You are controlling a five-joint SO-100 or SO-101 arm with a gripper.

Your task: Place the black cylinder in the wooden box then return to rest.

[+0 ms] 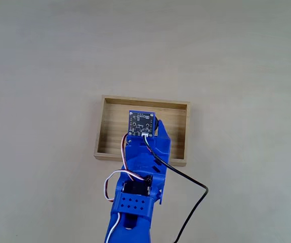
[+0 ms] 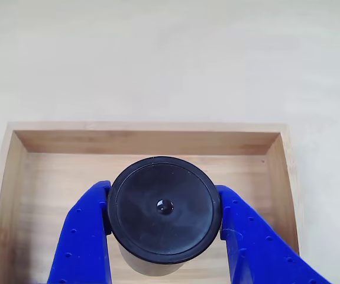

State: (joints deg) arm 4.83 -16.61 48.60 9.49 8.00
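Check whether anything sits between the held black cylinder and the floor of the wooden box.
Nothing visible does. In the other view the gripper is shut on the black cylinder, which is above the wooden box; the plank floor around it is bare. The patch directly under the cylinder is hidden.

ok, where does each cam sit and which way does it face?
Fixed view: mounted above, facing straight down on the table; the blue arm enters from the bottom edge and reaches over the box.
Other view: sits right above the gripper, facing down along it; both blue fingers clamp the cylinder over the box floor.
Shared: the box, the table and the arm's front end.
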